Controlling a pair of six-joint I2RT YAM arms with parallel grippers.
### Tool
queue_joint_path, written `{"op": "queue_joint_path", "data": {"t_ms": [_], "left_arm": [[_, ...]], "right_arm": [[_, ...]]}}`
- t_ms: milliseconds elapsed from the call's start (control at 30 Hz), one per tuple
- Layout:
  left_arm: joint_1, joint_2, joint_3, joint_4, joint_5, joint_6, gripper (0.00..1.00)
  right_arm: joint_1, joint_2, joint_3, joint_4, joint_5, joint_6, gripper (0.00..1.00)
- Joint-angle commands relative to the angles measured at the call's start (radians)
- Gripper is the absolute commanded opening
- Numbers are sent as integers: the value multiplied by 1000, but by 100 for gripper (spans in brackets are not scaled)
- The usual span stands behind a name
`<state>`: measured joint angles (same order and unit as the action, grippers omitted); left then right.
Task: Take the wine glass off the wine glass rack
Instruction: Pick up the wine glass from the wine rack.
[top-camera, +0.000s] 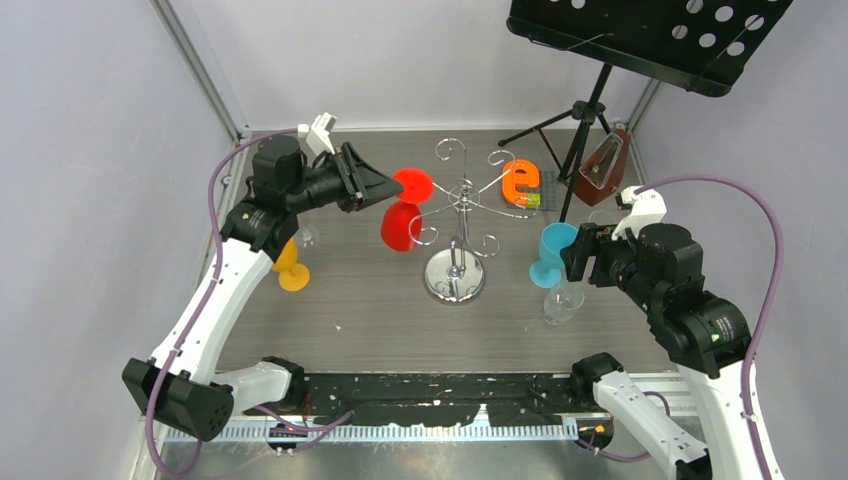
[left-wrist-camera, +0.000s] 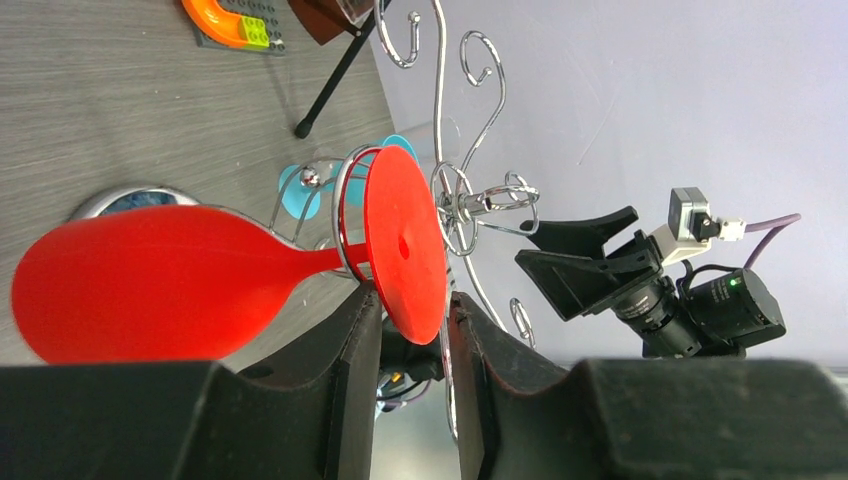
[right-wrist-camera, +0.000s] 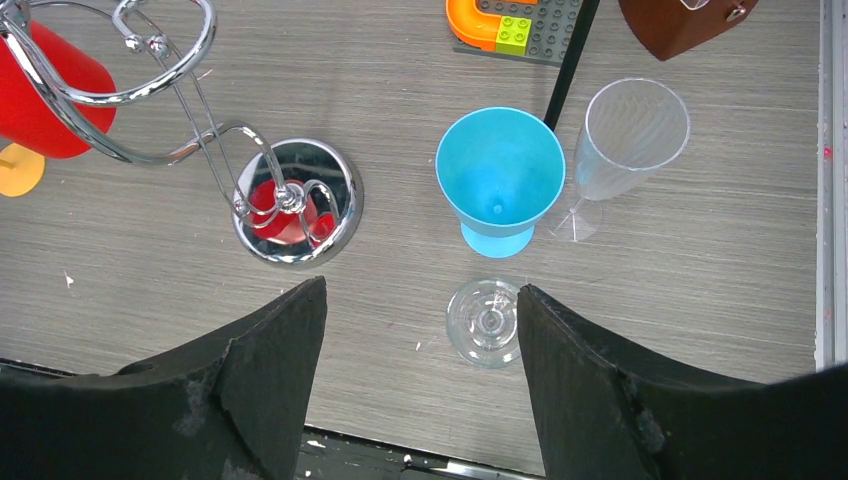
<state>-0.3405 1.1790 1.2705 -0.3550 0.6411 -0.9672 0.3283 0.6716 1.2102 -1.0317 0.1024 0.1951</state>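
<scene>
The chrome wine glass rack stands mid-table on its round mirrored base. A red wine glass hangs upside down from a left arm of the rack, with its foot disc seated in the wire loop. My left gripper reaches in from the left, and its jaws are closing on the edge of that red foot. My right gripper is open and empty, held above the table to the right of the rack. The red bowl also shows in the right wrist view.
A blue cup and clear glasses stand right of the rack. A yellow glass stands at the left. An orange piece on a grey plate, a brown metronome and a black music stand are at the back right.
</scene>
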Motion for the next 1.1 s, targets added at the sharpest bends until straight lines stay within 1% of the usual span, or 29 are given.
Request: {"op": "queue_joint_path", "data": {"t_ms": [0, 700, 733, 800, 867, 900, 1067], "left_arm": [[-6, 13, 51, 55, 8, -10, 30], [-32, 51, 82, 60, 13, -11, 24], [-33, 53, 84, 61, 12, -11, 23], [-34, 54, 86, 64, 14, -10, 16], [-34, 57, 87, 64, 15, -8, 3], [-34, 57, 88, 61, 15, -8, 0], [-34, 54, 100, 51, 15, -2, 0]], "right_arm": [[5, -12, -3, 48, -3, 12, 75], [5, -28, -12, 48, -7, 11, 75], [5, -28, -12, 48, -7, 10, 76], [5, -30, -14, 48, -6, 12, 75], [4, -30, -15, 50, -5, 11, 76], [4, -30, -16, 50, -5, 11, 76], [4, -34, -17, 51, 0, 11, 76]]}}
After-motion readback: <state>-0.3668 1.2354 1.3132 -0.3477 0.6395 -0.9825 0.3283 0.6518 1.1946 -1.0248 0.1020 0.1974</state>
